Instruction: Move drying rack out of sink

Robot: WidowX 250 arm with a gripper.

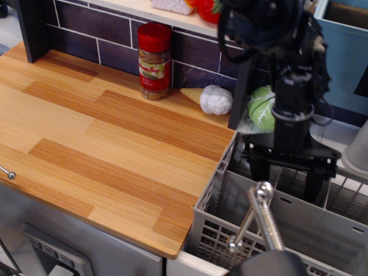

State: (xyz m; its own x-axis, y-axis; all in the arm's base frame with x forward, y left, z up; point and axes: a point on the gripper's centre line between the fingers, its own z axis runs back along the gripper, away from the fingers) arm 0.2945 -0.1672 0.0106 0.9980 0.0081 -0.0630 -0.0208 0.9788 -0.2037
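Observation:
The grey drying rack (230, 227) with lattice sides and solid inner dividers sits in the sink at the lower right; only the sink's white ribbed drainboard edge (333, 135) and the chrome faucet (259, 221) in front show. My black gripper (286, 179) hangs straight down over the rack's back part, open, its two fingers (257, 168) dipping just inside the rear lattice wall. It holds nothing.
The wooden countertop (98, 144) lies to the left of the sink. A red-capped spice jar (154, 60) and a white garlic-like toy (214, 99) stand by the tiled back wall. A green cabbage (260, 107) sits behind my arm. A grey cup (357, 150) is at the right edge.

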